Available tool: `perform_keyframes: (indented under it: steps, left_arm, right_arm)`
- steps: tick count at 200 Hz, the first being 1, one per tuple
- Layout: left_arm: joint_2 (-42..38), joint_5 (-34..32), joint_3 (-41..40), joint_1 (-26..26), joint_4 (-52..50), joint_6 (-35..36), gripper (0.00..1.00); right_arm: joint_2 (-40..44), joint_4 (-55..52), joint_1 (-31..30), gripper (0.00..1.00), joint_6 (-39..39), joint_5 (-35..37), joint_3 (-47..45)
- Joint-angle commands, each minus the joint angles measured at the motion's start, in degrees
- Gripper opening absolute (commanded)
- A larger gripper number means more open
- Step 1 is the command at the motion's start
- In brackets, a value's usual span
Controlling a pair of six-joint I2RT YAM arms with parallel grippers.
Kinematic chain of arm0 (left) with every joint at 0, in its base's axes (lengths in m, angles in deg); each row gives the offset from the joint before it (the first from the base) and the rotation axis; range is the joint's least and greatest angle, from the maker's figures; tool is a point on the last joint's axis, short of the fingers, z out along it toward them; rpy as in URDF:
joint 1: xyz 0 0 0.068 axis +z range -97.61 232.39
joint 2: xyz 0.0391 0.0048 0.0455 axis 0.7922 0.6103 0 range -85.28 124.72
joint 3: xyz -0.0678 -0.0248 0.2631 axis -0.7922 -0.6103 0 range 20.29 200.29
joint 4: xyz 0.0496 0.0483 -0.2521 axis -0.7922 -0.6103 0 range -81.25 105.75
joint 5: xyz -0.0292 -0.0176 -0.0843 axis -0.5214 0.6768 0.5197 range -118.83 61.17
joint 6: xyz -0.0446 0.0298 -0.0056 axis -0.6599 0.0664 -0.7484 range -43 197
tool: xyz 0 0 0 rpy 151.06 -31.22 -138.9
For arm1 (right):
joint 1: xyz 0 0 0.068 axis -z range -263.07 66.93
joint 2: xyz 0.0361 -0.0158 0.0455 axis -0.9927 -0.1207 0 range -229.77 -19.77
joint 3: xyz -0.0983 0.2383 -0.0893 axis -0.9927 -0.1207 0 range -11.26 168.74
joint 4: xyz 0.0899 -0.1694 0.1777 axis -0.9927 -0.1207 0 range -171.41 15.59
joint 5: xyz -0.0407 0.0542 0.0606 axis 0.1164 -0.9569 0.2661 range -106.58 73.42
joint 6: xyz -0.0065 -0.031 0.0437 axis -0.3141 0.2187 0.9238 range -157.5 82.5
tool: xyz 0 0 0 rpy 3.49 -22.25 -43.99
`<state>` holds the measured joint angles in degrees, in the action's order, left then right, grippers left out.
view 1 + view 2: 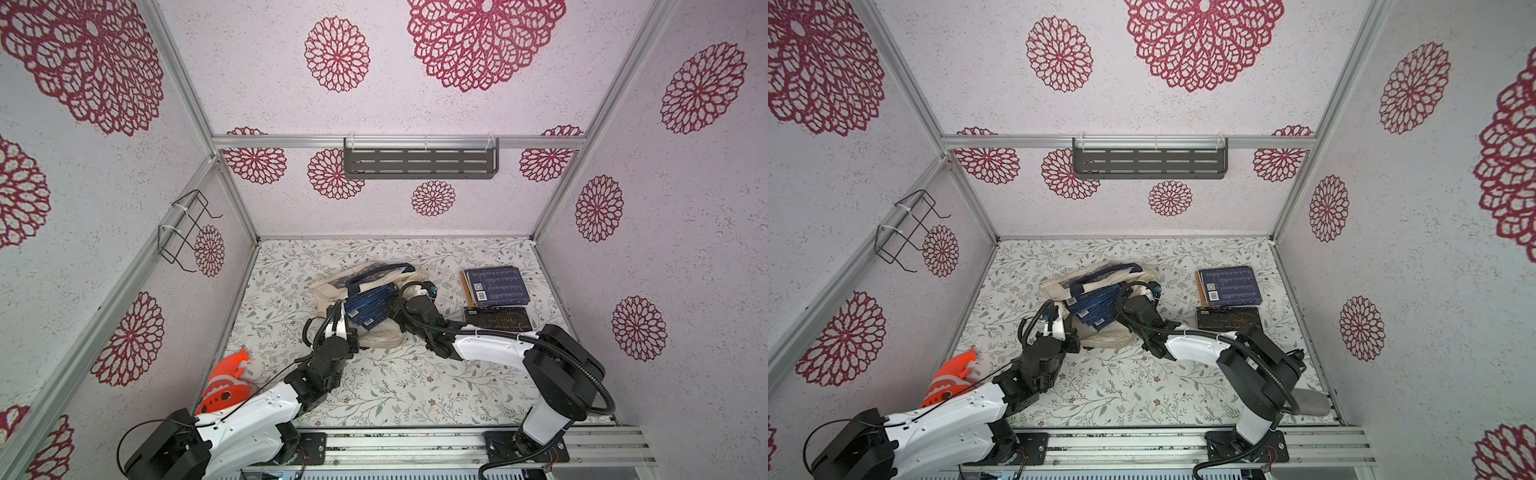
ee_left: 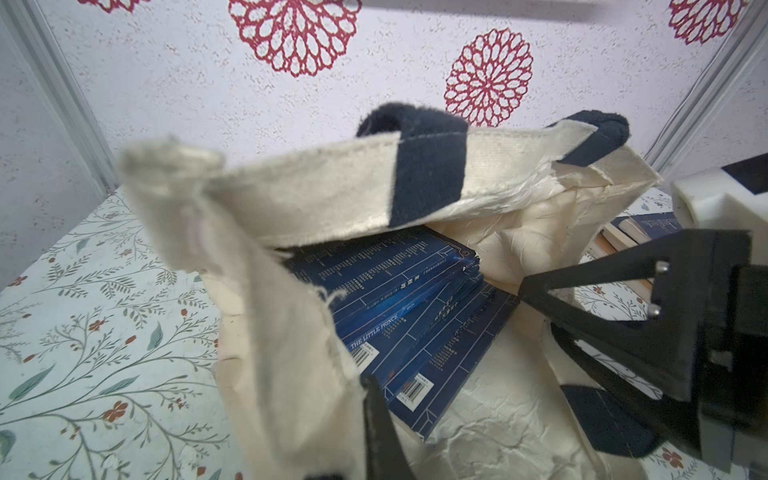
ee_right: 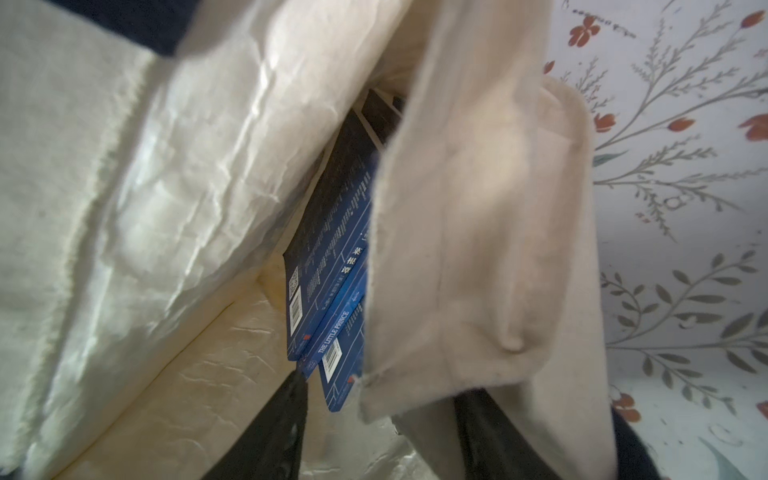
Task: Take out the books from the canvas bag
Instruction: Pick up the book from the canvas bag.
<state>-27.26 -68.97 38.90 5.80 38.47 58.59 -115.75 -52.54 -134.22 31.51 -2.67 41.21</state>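
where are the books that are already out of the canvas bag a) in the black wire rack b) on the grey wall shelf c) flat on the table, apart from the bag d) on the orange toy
c: in both top views the removed books lie stacked on the table, with bare tabletop between them and the canvas bag.

The canvas bag (image 2: 316, 199) is matt, coarse cloth; the books (image 2: 399, 299) have glossy covers.
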Motion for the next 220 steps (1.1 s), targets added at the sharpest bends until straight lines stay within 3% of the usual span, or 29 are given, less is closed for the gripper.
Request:
perform_keyframes:
  steps: [1, 22, 91, 162, 220]
  left_arm:
    - [-1.59, 1.2, 0.83, -0.88, 1.54, 0.97, 0.0]
    - [-1.77, 1.2, 0.82, -0.88, 1.36, 0.81, 0.0]
    - [-2.12, 1.56, 0.82, -0.93, 1.27, 0.75, 0.0]
    - [-4.63, 2.68, -0.65, -1.01, 2.3, 1.14, 0.0]
    - [-4.76, 3.21, -0.79, -0.96, 2.58, 1.29, 0.0]
  right_arm:
    - [3.56, 1.12, -2.83, 0.6, -0.68, 6.8, -0.63]
    - [7.55, -3.8, -5.98, 0.68, -4.64, 15.08, -0.07]
    - [10.35, -5.2, -9.01, 0.69, -3.26, 15.07, -1.14]
    - [-2.09, -3.25, -6.69, 0.63, -0.57, 4.4, 6.44]
    - [-11.14, -2.14, -4.01, 0.56, 1.61, 0.99, 11.34]
